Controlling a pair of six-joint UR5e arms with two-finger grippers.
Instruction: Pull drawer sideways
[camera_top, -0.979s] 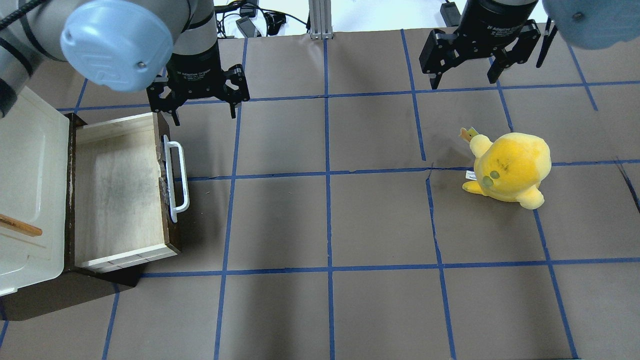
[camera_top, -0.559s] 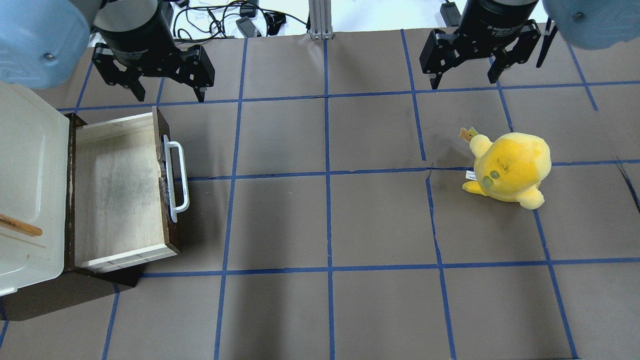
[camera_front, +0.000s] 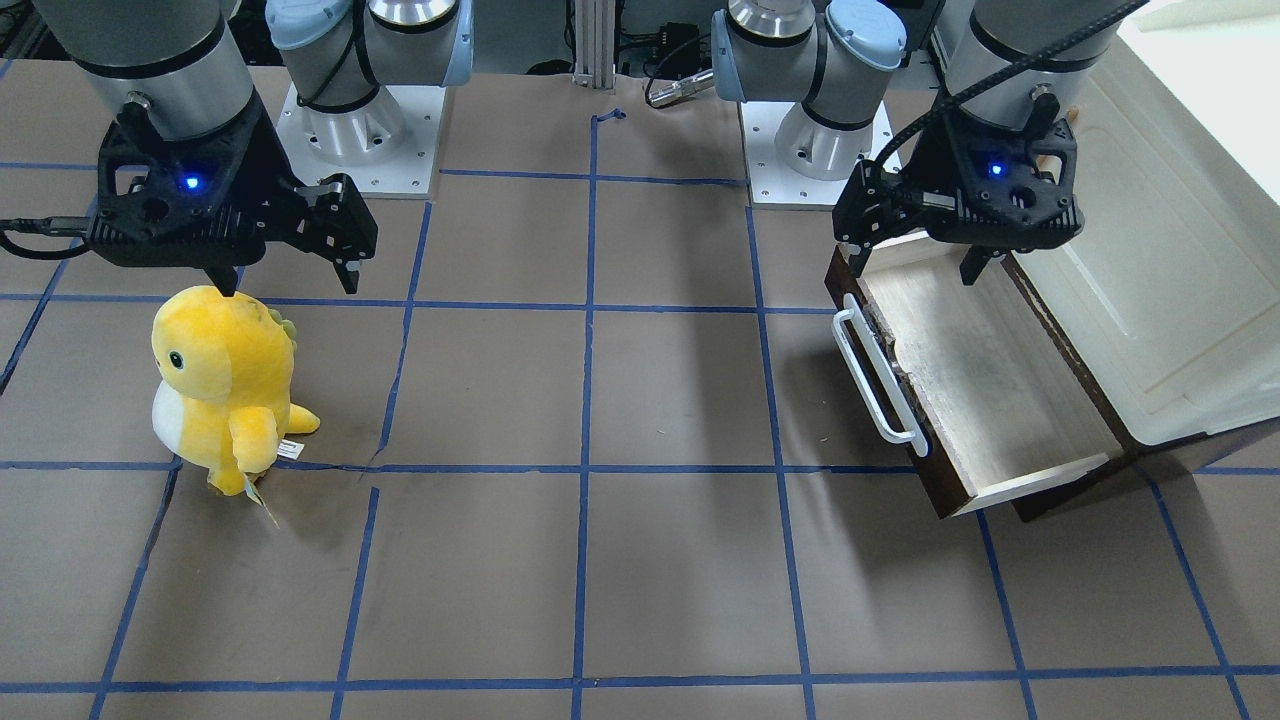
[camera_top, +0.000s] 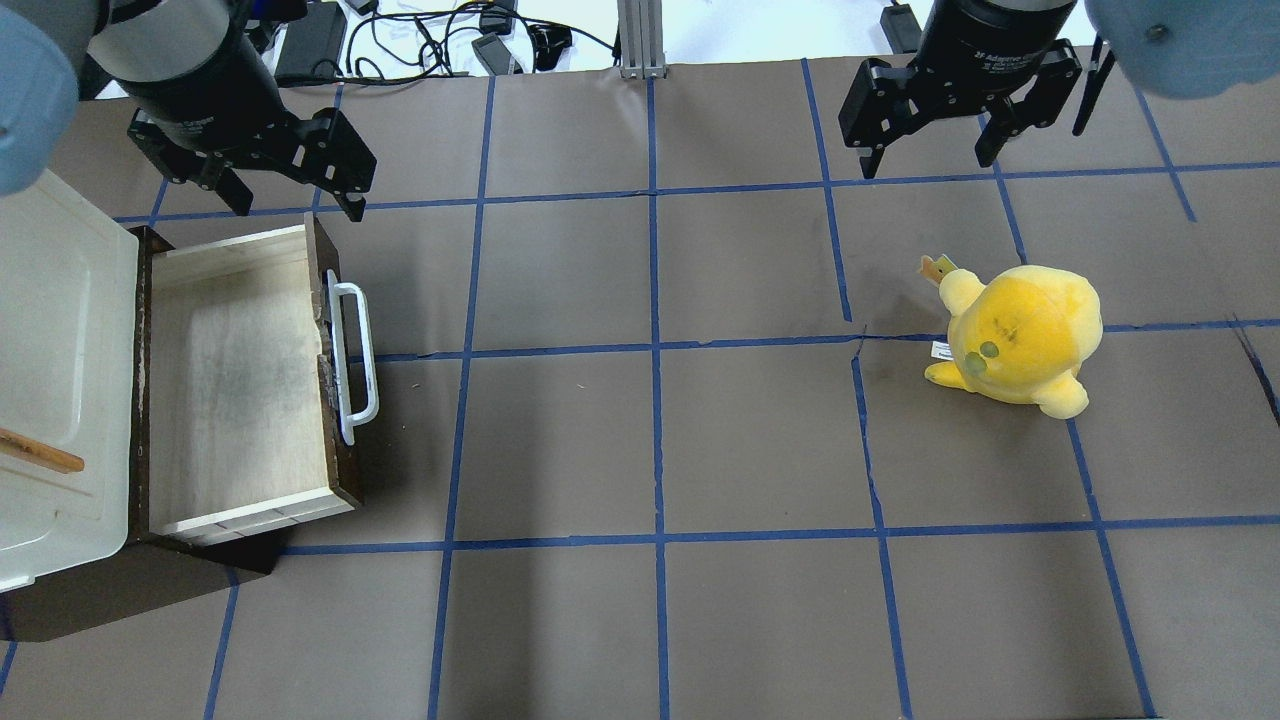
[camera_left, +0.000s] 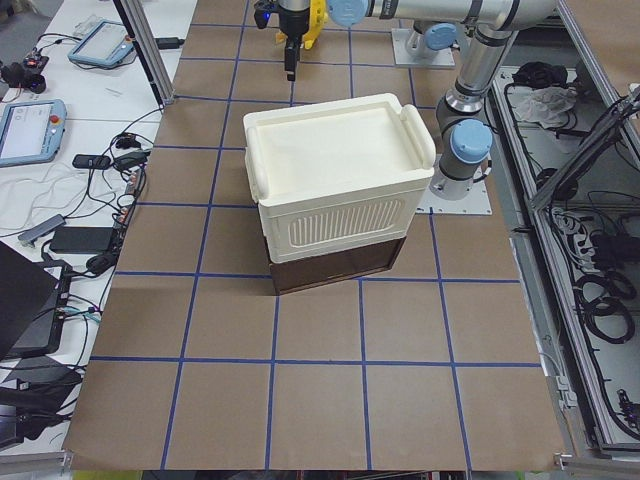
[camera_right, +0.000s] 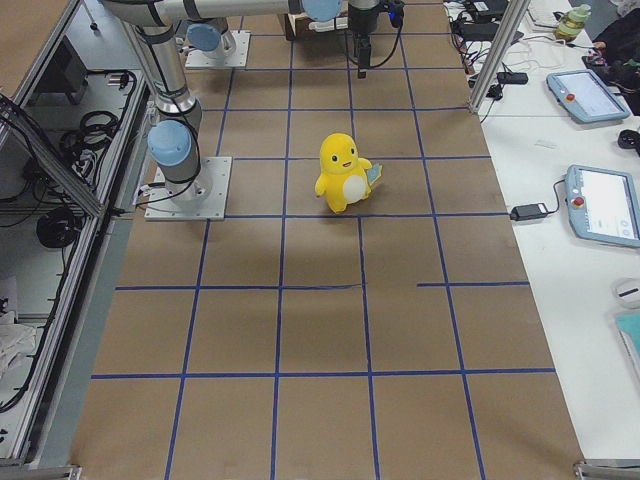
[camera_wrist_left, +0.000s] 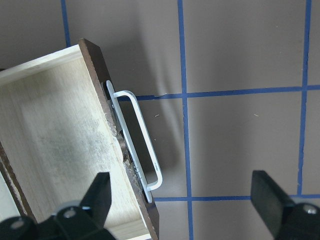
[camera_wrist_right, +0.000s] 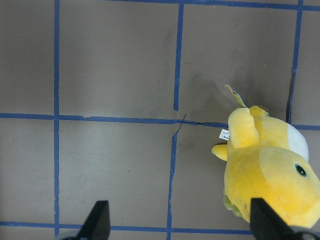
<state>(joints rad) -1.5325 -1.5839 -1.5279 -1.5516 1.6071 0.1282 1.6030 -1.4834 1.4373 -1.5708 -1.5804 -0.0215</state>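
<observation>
The drawer (camera_top: 235, 380) stands pulled out of the cabinet at the table's left, with its pale wood inside bare and its white bar handle (camera_top: 355, 360) facing the table's middle. It also shows in the front view (camera_front: 985, 390) and the left wrist view (camera_wrist_left: 65, 140). My left gripper (camera_top: 298, 210) is open and empty, hovering above the drawer's far corner and touching nothing. In the front view (camera_front: 913, 272) it hangs over the drawer's robot-side end. My right gripper (camera_top: 927, 165) is open and empty above the table's right side.
A cream-white plastic case (camera_top: 55, 350) sits on the dark cabinet behind the drawer, with a wooden stick (camera_top: 40, 452) on its lid. A yellow plush toy (camera_top: 1020, 335) stands at the right, under and in front of the right gripper. Blue tape lines cross the brown mat.
My left gripper has moved left, from beside the handle's far end to above the drawer's far corner. The drawer, the plush and the right arm have not moved.
</observation>
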